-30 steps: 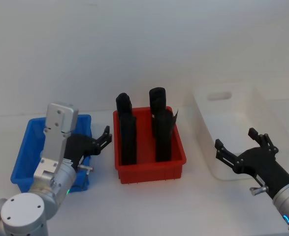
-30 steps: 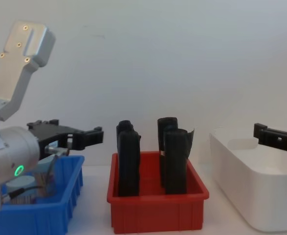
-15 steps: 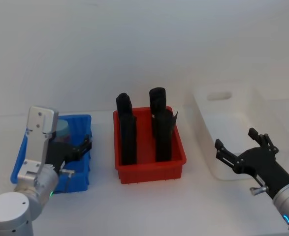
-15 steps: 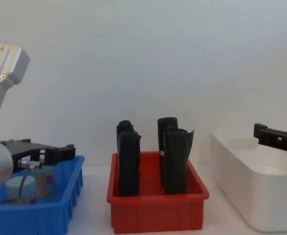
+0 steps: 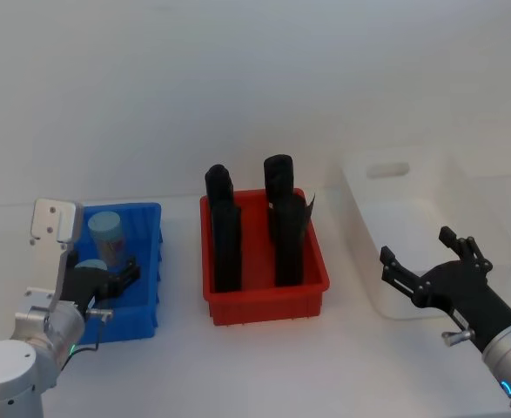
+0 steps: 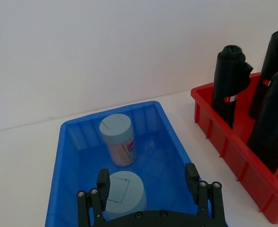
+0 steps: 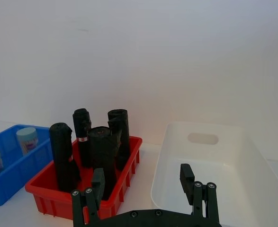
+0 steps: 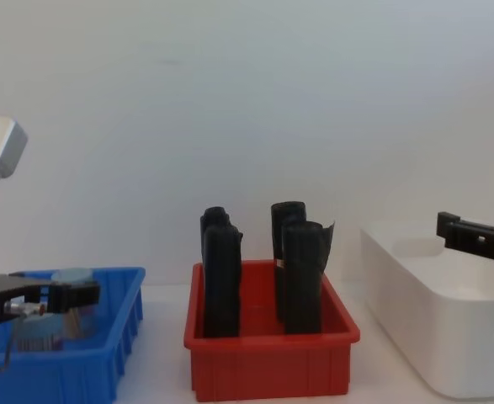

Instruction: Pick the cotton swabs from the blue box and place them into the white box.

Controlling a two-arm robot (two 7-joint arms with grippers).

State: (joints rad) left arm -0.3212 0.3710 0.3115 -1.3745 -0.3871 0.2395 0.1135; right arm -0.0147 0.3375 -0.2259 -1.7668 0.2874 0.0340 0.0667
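Left gripper [image 5: 120,277] sits low in the blue box [image 5: 151,261] at the lower left of the head view, fingers spread wide. In the left wrist view its two fingers [image 6: 192,176] stand apart, and the nearer tub of cotton swabs [image 6: 124,191] lies between them, close to one finger. I cannot tell whether that finger touches it. The gripper's body cuts off the tub's lower half, so its label is hidden.

A second tub [image 6: 117,144] stands behind it, toward the blue box's far wall. Both tubs are upright, long axis vertical, with the pale lids facing up. In the chest view the blue box's front wall [image 8: 61,370] and a gripper finger cover only part of the tubs, leaving both lids [image 8: 71,275] showing above the rim.

Right gripper [image 5: 422,252] hangs at the lower right of the head view, beside the white box [image 5: 359,209], fingers spread and holding nothing. The chest view's right edge cuts it off.

A red bin [image 5: 264,300] of upright black rolls [image 5: 225,235] stands on the desk [image 5: 281,366] between the two boxes.
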